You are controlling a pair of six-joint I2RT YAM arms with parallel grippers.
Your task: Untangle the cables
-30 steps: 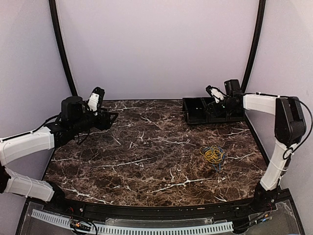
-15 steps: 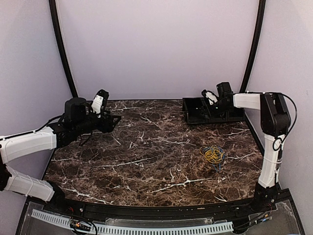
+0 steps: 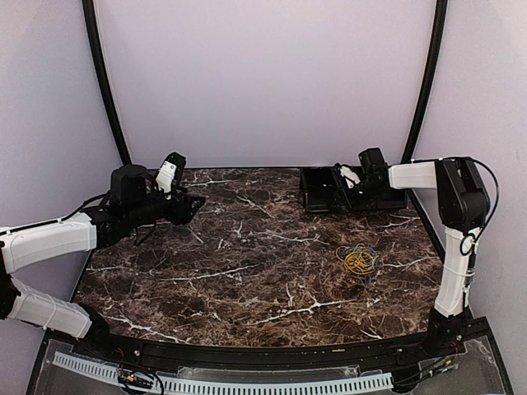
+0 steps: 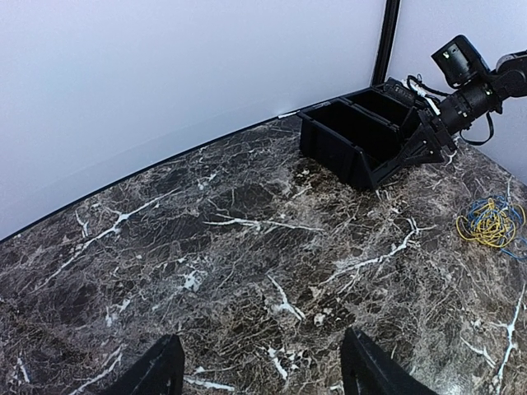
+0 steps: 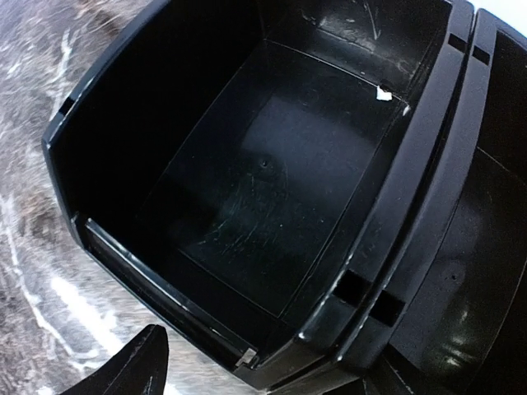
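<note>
Nearest you, on the right of the surface (image 3: 247,271), lies one tangle of cables (image 3: 358,261): yellow, blue and black strands in a roundish clump with no clear long axis. It sits on your side of both pairs of fingers, closer to the right arm. Farther back, the left fingers (image 4: 160,374) are spread on nothing. The right fingers (image 5: 144,362) are down pushing the black bins (image 3: 329,191), at least two.

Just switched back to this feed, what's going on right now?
The right gripper is at the black bins, far right, its camera looking into an empty compartment. The left gripper hovers open above the marble table, holding nothing. The cables, a yellow, blue and black tangle, lie untouched nearer the arm bases.
</note>
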